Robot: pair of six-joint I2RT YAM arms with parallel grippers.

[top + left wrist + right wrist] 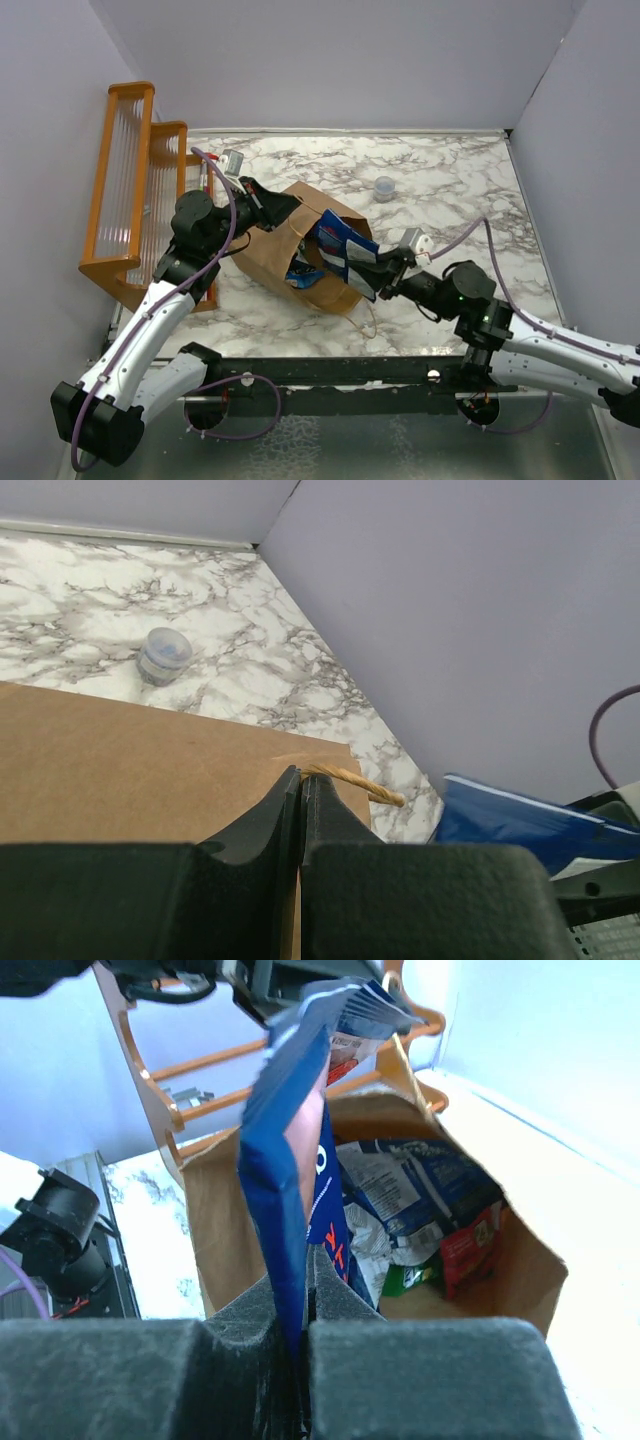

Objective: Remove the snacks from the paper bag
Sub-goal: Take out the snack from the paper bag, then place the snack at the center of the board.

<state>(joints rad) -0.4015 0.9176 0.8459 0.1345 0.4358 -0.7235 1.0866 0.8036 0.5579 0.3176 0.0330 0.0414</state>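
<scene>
The rack (135, 190) stands behind and to the left of the left gripper (270, 207), against the wall. That gripper is clenched on a twisted handle of the bag (270, 257). Its fingers (260, 825) are pressed together on the twisted handle (355, 780), which comes out past the fingertips. The bag lies tilted on the table (450, 170) between the two grippers, its mouth turned toward the right gripper (385, 268). A blue packet (340, 240) sticks out of that mouth. One edge of it is pinched tight in the right gripper's closed jaws, and the rest rises past the fingertips. Beyond that gripper, deep in the bag, lie more packets (420, 1210): blue-and-white ones on top, with a red one and a green one beneath them. The cup (384, 188) sits on the table well beyond the right gripper, apart from the bag.
</scene>
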